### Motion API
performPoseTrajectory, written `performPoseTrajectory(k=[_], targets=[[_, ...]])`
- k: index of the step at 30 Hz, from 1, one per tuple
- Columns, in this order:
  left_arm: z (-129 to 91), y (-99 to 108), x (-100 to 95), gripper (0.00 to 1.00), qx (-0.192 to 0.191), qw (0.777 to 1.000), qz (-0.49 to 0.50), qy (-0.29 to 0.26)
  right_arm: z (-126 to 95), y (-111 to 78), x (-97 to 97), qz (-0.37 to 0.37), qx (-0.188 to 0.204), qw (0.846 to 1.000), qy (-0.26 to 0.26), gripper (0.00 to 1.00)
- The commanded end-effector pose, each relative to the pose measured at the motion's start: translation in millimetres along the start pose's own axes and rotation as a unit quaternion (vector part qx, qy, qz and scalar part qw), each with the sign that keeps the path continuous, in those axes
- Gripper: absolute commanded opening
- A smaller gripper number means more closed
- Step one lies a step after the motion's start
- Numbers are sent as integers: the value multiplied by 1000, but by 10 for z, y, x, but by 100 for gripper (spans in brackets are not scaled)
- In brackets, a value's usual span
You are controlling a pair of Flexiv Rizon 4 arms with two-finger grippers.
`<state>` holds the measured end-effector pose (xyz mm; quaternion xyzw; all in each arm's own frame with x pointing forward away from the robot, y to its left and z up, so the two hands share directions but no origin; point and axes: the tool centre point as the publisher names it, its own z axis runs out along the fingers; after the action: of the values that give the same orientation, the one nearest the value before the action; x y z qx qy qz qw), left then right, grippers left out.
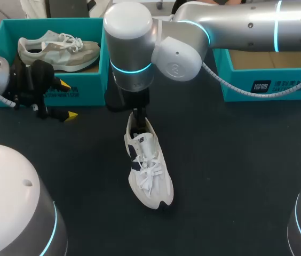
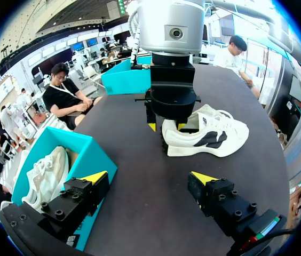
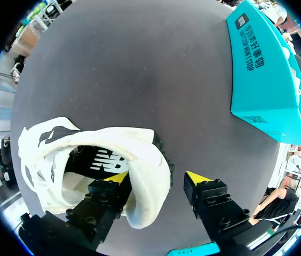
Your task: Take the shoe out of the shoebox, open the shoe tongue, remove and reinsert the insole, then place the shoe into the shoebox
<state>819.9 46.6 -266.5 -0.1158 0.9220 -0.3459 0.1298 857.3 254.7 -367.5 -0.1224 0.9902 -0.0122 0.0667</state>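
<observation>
White shoe (image 1: 148, 170) lies on the table (image 1: 236, 176) just off the teal shoebox (image 1: 81, 85), heel nearest the box, long axis running away from it, toe toward the robot. The right gripper (image 3: 156, 178) straddles the heel with its fingers spread. The left gripper (image 2: 149, 177) hangs by the box's front wall, spread and empty.

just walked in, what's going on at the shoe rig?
The white shoe is out of the box, standing on its sole mid-table. The right gripper is open at its heel, with one finger inside the collar and the other outside. The insole looks to be inside the shoe. The left gripper hangs open and empty in front of the teal shoebox, which holds a second shoe.
</observation>
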Motion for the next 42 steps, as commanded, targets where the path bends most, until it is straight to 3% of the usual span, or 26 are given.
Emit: performPoseTrajectory(k=[1,4,6,9,10,17,23,34,42], targets=[[-4,-6,4,100,-2,1000,0,0,163,50,-13,2,-7,1000,13,48],[-4,-6,4,100,-2,1000,0,0,256,82,29,5,-8,1000,26,45],[-4,-6,4,100,-2,1000,0,0,284,87,53,9,-3,999,34,37],[-4,-6,4,100,-2,1000,0,0,289,73,77,19,7,999,40,4],[-4,-6,4,100,-2,1000,0,0,283,62,83,22,10,999,41,0],[-4,-6,4,100,-2,1000,0,0,123,-31,107,55,39,997,38,0],[-4,-6,4,100,-2,1000,0,0,-331,-104,80,73,44,995,51,0],[-4,-6,4,100,-2,1000,0,0,-1531,-178,41,68,36,996,47,0],[-4,-6,4,100,-2,1000,0,0,-2117,-131,-63,44,13,999,13,0]])
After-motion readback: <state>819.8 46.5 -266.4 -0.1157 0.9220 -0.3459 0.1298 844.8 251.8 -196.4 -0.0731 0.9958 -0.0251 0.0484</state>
